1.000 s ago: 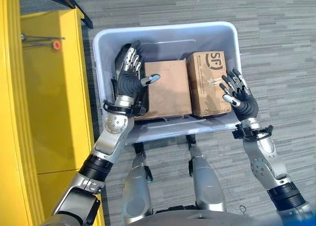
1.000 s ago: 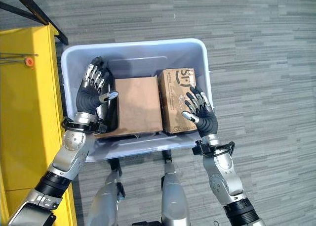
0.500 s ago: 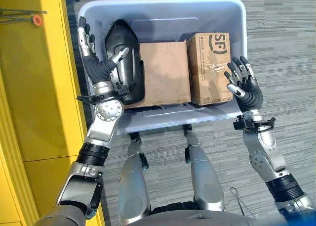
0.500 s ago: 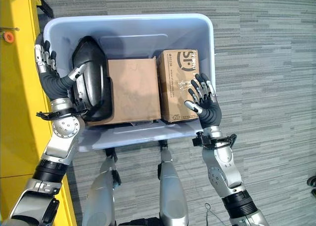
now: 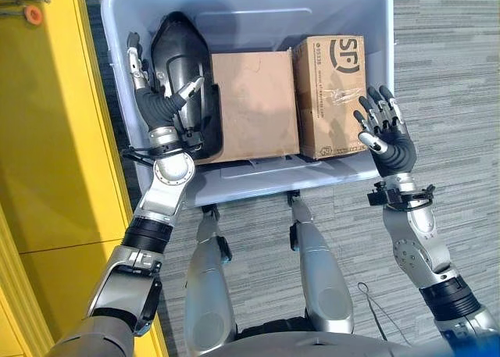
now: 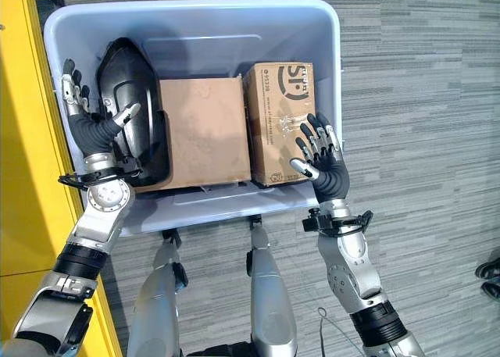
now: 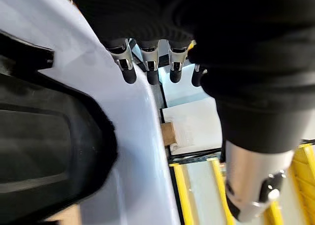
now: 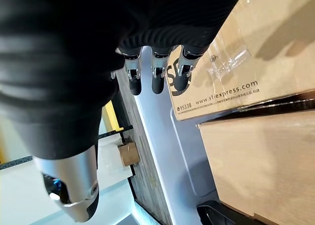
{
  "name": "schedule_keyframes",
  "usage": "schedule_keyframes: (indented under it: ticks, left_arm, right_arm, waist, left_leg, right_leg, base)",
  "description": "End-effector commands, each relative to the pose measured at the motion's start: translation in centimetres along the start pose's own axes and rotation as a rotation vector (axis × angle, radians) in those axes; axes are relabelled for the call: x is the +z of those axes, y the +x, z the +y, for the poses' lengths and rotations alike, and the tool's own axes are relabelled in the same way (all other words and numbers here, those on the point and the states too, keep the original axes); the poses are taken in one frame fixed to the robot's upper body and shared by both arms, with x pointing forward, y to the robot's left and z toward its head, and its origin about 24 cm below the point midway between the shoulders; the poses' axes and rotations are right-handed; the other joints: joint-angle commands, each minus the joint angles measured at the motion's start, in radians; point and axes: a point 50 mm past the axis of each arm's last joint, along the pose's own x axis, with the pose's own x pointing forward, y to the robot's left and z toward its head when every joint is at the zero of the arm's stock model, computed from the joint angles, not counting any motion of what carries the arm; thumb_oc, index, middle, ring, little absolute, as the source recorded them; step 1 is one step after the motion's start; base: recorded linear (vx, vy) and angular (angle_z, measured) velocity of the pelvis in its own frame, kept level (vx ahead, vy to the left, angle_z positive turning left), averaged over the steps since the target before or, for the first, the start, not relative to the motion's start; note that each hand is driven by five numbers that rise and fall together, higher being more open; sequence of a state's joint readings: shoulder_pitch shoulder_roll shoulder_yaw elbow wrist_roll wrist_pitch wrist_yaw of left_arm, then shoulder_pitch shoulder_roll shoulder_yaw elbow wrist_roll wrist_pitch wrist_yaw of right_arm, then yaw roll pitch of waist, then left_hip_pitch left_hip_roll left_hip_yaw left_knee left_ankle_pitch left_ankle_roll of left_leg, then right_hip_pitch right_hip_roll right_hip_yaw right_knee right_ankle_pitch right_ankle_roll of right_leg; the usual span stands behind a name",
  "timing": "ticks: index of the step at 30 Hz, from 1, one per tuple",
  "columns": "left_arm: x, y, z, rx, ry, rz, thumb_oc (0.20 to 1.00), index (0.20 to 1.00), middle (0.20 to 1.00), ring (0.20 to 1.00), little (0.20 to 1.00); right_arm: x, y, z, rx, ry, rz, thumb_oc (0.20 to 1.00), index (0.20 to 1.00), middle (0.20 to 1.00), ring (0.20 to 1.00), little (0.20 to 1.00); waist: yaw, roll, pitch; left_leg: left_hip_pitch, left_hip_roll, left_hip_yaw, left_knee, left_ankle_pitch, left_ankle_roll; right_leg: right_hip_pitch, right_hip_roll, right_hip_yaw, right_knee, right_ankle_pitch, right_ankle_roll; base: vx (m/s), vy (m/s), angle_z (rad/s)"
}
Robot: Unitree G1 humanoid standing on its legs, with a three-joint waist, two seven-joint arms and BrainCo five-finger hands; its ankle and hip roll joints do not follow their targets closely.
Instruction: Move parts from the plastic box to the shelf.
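A pale plastic box (image 5: pixel 258 191) stands in front of me on the floor. It holds a black moulded part (image 5: pixel 176 52) at its left, a plain brown carton (image 5: pixel 254 103) in the middle and a printed carton (image 5: pixel 328 83) at its right. My left hand (image 5: pixel 152 103) is open at the box's left wall, fingers straight up along the rim and thumb held above the black part. The left wrist view shows its fingers (image 7: pixel 150 62) above the wall's rim and the black part (image 7: pixel 44 136) inside. My right hand (image 5: pixel 391 142) is open with spread fingers at the box's right wall, beside the printed carton (image 8: pixel 236 57).
A yellow shelf (image 5: pixel 62 138) runs along the left side, close to the box, with a red knob (image 5: pixel 33 13) near its far end. Grey striped carpet (image 5: pixel 453 76) lies to the right of the box and in front of it.
The camera has shifted. My left hand moved left and down, uncovering the black part, and now sits at the left wall. The right hand has stayed by the printed carton.
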State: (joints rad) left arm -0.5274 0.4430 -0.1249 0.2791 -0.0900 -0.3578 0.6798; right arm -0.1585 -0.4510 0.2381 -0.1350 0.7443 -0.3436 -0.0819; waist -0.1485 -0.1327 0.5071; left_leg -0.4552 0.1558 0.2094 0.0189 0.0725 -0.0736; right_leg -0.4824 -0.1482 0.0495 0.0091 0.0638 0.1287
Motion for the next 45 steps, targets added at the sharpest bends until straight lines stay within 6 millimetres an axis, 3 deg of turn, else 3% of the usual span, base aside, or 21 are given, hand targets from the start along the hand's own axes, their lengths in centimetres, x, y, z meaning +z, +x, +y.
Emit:
schedule_keyframes:
  ticks: [1,15,17,22,32,39,42,45]
  left_arm:
    - [0.6,1.2,1.0,0.065,-0.02,-0.041,1.0,1.0,1.0,1.0,1.0]
    - [-1.7,0.0,5.2,0.218,0.047,0.049,1.0,1.0,1.0,1.0,1.0]
    - [-2.1,-0.6,6.6,0.252,0.077,0.065,1.0,1.0,1.0,1.0,1.0]
    - [-2.3,-1.1,7.0,0.24,0.103,0.071,1.0,1.0,1.0,1.0,1.0]
    - [-2.8,-1.4,5.7,0.17,0.111,0.1,1.0,1.0,1.0,1.0,1.0]
    - [-1.9,-2.2,2.2,-0.099,0.194,0.023,1.0,1.0,1.0,1.0,1.0]
    - [-1.0,-2.9,-0.5,-0.33,0.294,-0.084,1.0,1.0,1.0,1.0,1.0]
    - [0.0,-3.2,-1.6,-0.434,0.376,-0.193,1.0,1.0,1.0,1.0,1.0]
  right_arm:
    - [2.5,0.1,-0.7,0.001,-0.024,-0.121,1.0,1.0,1.0,1.0,1.0]
    - [2.7,-0.3,-1.3,-0.011,-0.042,-0.116,1.0,1.0,1.0,1.0,1.0]
    - [2.9,-0.4,-1.4,-0.015,-0.044,-0.119,1.0,1.0,1.0,1.0,1.0]
    - [3.0,-0.3,-1.4,-0.011,-0.047,-0.124,1.0,1.0,1.0,1.0,1.0]
    - [3.1,-0.5,-1.4,-0.006,-0.058,-0.12,1.0,1.0,1.0,1.0,1.0]
    - [3.1,-0.7,-1.4,0.003,-0.055,-0.118,1.0,1.0,1.0,1.0,1.0]
    - [3.2,-0.8,-1.5,0.017,-0.05,-0.116,1.0,1.0,1.0,1.0,1.0]
    - [3.4,-0.9,-1.4,0.028,-0.052,-0.121,1.0,1.0,1.0,1.0,1.0]
  waist:
    - [0.015,-0.031,-0.049]
    - [0.029,-0.042,-0.056]
    - [0.035,-0.043,-0.055]
    - [0.042,-0.042,-0.052]
    - [0.038,-0.051,-0.054]
    - [0.035,-0.046,-0.062]
    - [0.03,-0.042,-0.067]
    - [0.029,-0.04,-0.066]
  left_leg:
    - [0.017,0.087,-0.045,0.076,0.021,-0.091]
    - [-0.037,0.084,-0.065,0.085,0.019,-0.089]
    - [-0.045,0.084,-0.071,0.084,0.019,-0.088]
    - [-0.057,0.079,-0.078,0.083,0.018,-0.087]
    - [-0.08,0.075,-0.083,0.087,0.014,-0.082]
    - [-0.076,0.074,-0.083,0.079,0.013,-0.08]
    - [-0.064,0.075,-0.078,0.07,0.011,-0.08]
    - [-0.055,0.075,-0.076,0.066,0.01,-0.08]
  right_leg:
    - [-0.069,-0.048,-0.019,0.049,0.133,0.051]
    - [-0.1,-0.042,-0.029,0.052,0.13,0.046]
    - [-0.101,-0.044,-0.033,0.05,0.128,0.046]
    - [-0.104,-0.046,-0.039,0.048,0.126,0.046]
    - [-0.118,-0.045,-0.04,0.044,0.129,0.043]
    - [-0.119,-0.044,-0.039,0.044,0.125,0.045]
    - [-0.117,-0.043,-0.034,0.044,0.123,0.049]
    - [-0.116,-0.042,-0.031,0.044,0.121,0.051]
  base:
    - [0.0,0.0,0.0]
    - [0.0,0.0,0.0]
    - [0.0,0.0,0.0]
    - [0.0,0.0,0.0]
    - [0.0,0.003,0.04]
    - [0.0,0.0,0.0]
    - [0.0,0.0,0.0]
    - [0.0,0.0,0.0]
